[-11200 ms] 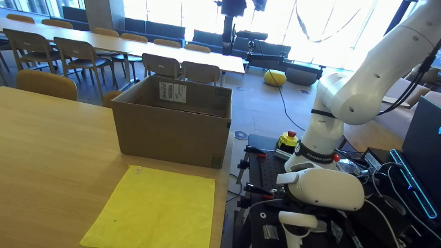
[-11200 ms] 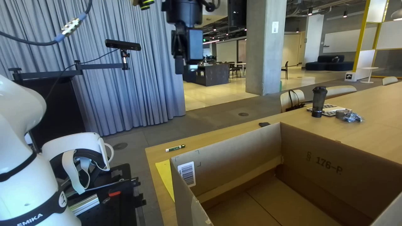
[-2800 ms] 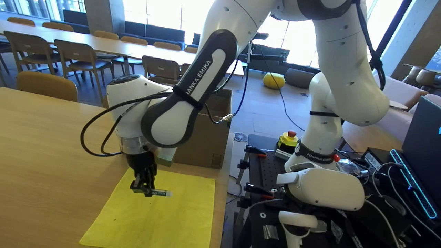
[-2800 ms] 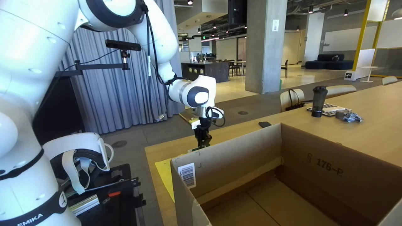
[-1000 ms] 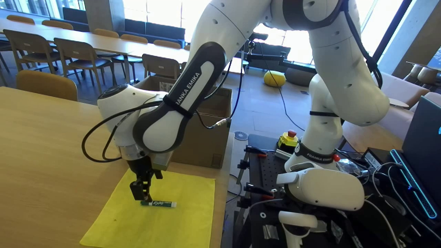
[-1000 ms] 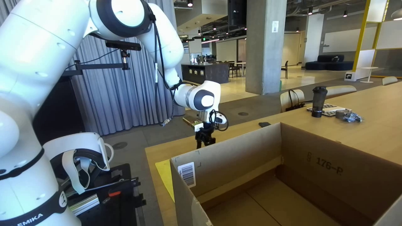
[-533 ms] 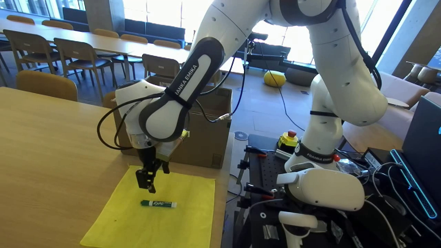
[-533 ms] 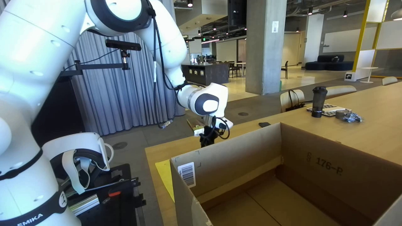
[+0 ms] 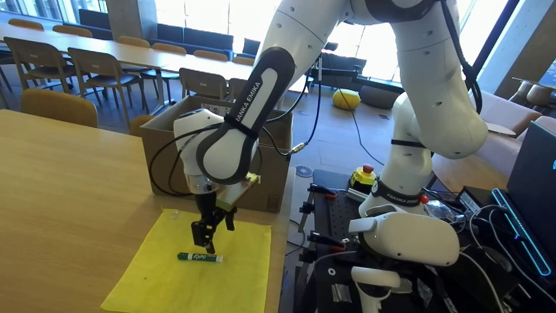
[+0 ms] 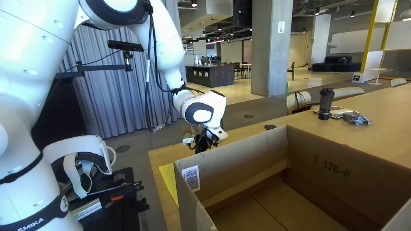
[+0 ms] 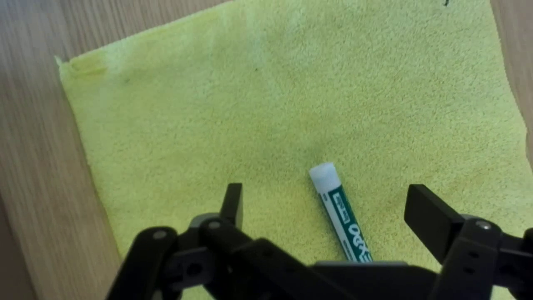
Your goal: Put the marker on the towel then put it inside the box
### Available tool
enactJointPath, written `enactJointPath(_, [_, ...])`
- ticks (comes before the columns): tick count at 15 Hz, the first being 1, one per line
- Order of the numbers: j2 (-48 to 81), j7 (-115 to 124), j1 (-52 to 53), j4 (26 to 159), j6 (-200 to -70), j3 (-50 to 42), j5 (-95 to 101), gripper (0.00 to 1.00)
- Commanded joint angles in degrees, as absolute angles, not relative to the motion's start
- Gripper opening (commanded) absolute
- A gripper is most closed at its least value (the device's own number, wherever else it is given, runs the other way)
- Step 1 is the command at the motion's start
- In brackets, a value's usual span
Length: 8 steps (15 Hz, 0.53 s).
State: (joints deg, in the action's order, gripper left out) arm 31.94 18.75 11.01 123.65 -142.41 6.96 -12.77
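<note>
- Across the lower left of an exterior view, a green-and-white marker (image 9: 200, 257) lies flat on a yellow towel (image 9: 226, 282) spread over a pale wood tabletop (image 9: 65, 195).
- Just above the marker in that frame hangs the black gripper (image 9: 220, 238) of a white robot arm (image 9: 221, 156), which arches over from the right.
- Seen in the wrist view, the fingers (image 11: 233, 204) stand wide apart with the marker between them, its white end toward the middle of the frame and its other end hidden behind the gripper.
- Left of center in an exterior view, a large brown cardboard box (image 9: 271, 174) stands open-topped just beside the towel, partly masked by the arm.
- At lower right in an exterior view, the box shows a barcode label (image 10: 191, 178) on an inner wall and hides most of the towel.
</note>
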Motion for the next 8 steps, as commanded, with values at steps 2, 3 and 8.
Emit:
enactJointPath(2, [27.54,19.57,10.32,132.4,-147.31,9.86,-20.21,1.0])
enactJointPath(3, [26.76,19.72,10.07,134.15,-148.14,10.36,-22.11,1.0])
enactJointPath(8, [26.32,21.43,9.87,140.25,-153.4,12.43,-31.47,1.0])
